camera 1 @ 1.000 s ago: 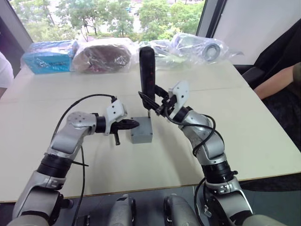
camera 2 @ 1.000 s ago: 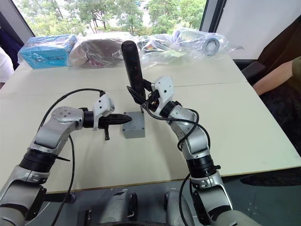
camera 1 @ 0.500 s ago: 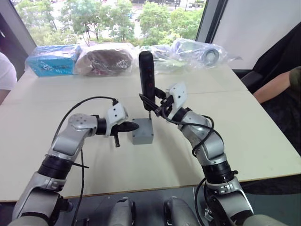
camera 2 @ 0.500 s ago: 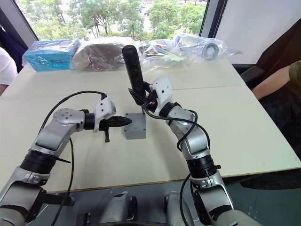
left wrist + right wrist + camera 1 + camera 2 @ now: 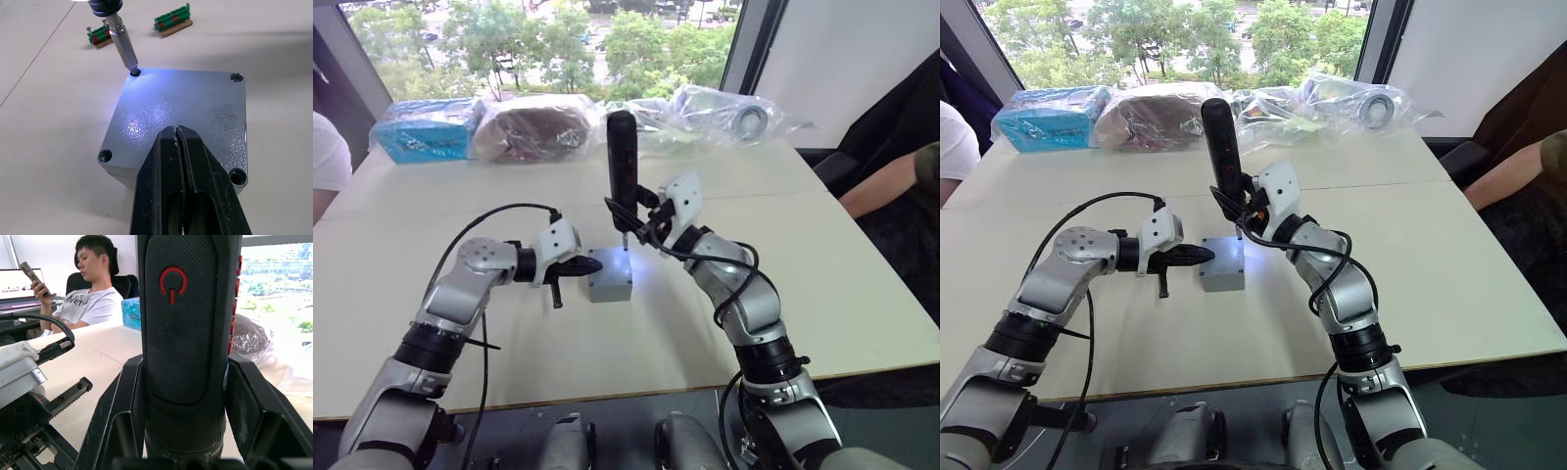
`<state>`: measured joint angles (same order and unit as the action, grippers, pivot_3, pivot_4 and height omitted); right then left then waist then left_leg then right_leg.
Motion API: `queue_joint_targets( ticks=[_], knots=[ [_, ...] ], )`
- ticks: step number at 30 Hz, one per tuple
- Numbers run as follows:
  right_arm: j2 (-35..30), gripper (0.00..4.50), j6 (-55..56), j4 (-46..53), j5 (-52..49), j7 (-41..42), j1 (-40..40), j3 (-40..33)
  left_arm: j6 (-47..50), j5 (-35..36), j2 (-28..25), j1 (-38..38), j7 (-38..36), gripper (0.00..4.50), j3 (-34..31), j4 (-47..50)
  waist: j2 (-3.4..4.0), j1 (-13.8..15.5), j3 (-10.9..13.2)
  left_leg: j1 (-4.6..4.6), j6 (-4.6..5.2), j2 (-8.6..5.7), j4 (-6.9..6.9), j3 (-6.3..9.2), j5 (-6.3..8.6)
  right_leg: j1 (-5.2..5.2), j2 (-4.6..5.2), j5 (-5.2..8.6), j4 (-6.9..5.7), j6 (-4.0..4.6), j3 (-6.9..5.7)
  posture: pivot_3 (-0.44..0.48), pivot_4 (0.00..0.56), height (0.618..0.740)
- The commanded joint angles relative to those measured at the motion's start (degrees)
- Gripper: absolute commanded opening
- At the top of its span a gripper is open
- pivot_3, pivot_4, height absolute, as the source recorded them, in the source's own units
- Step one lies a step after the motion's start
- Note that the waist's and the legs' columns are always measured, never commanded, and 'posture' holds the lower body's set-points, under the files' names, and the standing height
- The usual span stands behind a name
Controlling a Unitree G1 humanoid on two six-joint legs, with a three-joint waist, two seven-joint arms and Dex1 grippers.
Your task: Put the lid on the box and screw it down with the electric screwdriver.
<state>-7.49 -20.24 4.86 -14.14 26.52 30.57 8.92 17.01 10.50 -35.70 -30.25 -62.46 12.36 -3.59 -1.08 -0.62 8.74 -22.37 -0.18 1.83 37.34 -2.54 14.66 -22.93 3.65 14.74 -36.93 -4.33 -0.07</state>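
A pale table [image 5: 862, 294] is seen from above, with two robot arms reaching in over it. At the far left edge, a person's white sleeve [image 5: 328, 152] is visible. Along the far side of the table, a blue packet [image 5: 421, 137] and several clear plastic bags [image 5: 724, 106] are lined up in front of a window. The left gripper [image 5: 588, 262] is held low and level, its two black fingers [image 5: 168, 166] pressed together with nothing between them, their tips resting at the left edge of the lid [image 5: 186, 115]. The grey lid is seated on the box [image 5: 610, 277], which stands near the table's middle; a screw hole is seen at each corner of the lid. Just beyond the box, two small green blocks [image 5: 172, 22] lie on the table. The screwdriver [image 5: 623, 162] is held upright by the right gripper [image 5: 636, 227], whose fingers are clamped around its black body. Its metal bit [image 5: 123, 45] is set into the lid's far corner hole, and a bluish-white glow is cast over that corner. At the far right, a person's forearm [image 5: 891, 181] is seen beside the table.
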Motion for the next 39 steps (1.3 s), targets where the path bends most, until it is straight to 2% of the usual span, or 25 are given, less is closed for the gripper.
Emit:
queue_joint_targets(
  ticks=[1, 10, 15, 21, 24, 27, 32, 35, 39],
  knots=[
    [-1.55, 1.7, -4.37, -3.61, 1.17, 0.03, -2.54, 0.6, 0.93, -1.63, 0.06, 0.4, -0.27, 0.0, 1.69, -0.51, 0.0, 0.0, 0.0, 0.0, 0.0, 0.0, 0.0, 0.0, 0.0, 0.0, 0.0, 0.0, 0.0, 0.0, 0.0, 0.0, 0.15, 0.74],
    [-2.52, 1.7, -2.56, -0.32, 1.11, 0.27, -0.32, -0.67, 1.45, -0.57, 0.81, 0.08, 0.02, 0.0, 0.89, 0.11, 0.01, 0.02, 0.01, 0.0, 0.0, 0.0, -0.1, 0.01, 0.0, 0.0, 0.05, 0.01, 0.15, 0.01, 0.0, 0.0, 0.15, 0.74],
    [-1.3, 1.7, -5.34, 5.73, -4.77, -1.3, 4.95, -6.15, 1.82, 0.6, 0.6, -0.39, -0.92, 0.0, -0.05, 1.39, 0.08, 0.04, 0.1, -0.23, -0.01, 0.01, -0.16, 0.0, 0.0, -0.18, 0.09, 0.0, 0.31, 0.02, 0.0, 0.0, 0.15, 0.74],
    [-3.95, 1.7, -20.22, 10.16, -18.22, -5.93, 15.78, -17.64, 3.83, 3.28, 0.56, -1.25, -0.98, 0.0, -1.88, 6.66, 0.23, 0.0, 0.45, -1.34, -0.06, -0.04, 0.01, -0.06, -0.04, -1.33, 0.15, -0.1, 0.09, -0.09, 0.02, 0.0, 0.15, 0.74],
    [-7.27, 1.7, -32.41, 9.31, -23.97, -9.82, 20.36, -22.65, 5.22, 5.1, 0.15, -1.58, -0.84, 0.0, -3.42, 9.67, 0.24, -0.06, 0.51, -1.8, -0.06, -0.04, 0.08, -0.05, -0.05, -1.79, 0.1, -0.2, -0.09, -0.27, 0.01, 0.0, 0.15, 0.74],
    [-11.86, 1.7, -41.32, 8.39, -25.08, -11.99, 22.9, -24.07, 6.69, 7.13, -0.35, -1.55, -0.78, 0.0, -5.14, 12.53, 0.25, -0.14, 0.51, -1.88, -0.05, 0.01, -0.03, 0.0, -0.04, -1.88, -0.03, -0.18, -0.06, -0.26, -0.02, 0.0, 0.15, 0.74],
    [-21.58, 1.7, -63.55, 3.04, -24.91, -14.19, 26.97, -25.11, 8.99, 11.83, -1.99, -1.75, -1.69, 0.0, -8.62, 18.19, 0.35, -0.23, 0.87, -1.9, -0.04, 0.01, -0.05, -0.04, -0.05, -1.95, -0.06, -0.17, -0.08, -0.26, -0.01, 0.0, 0.15, 0.74],
    [-26.01, 1.7, -69.19, 1.65, -23.93, -12.95, 27.54, -22.38, 10.24, 13.55, -2.78, -1.66, -1.22, 0.0, -9.76, 19.86, 0.39, -0.19, 1.05, -1.92, -0.03, 0.0, -0.01, -0.05, -0.05, -1.96, -0.06, -0.17, -0.08, -0.25, 0.0, 0.0, 0.15, 0.74],
    [-33.58, 1.7, -72.26, -2.89, -23.65, -10.54, 25.92, -14.22, 11.78, 15.66, -3.98, -1.27, -0.83, 0.0, -11.17, 21.9, 0.37, -0.39, 1.14, -1.93, -0.03, -0.06, -0.03, -0.08, -0.05, -1.98, -0.15, -0.17, -0.05, -0.26, 0.02, 0.0, 0.15, 0.74]
  ],
)
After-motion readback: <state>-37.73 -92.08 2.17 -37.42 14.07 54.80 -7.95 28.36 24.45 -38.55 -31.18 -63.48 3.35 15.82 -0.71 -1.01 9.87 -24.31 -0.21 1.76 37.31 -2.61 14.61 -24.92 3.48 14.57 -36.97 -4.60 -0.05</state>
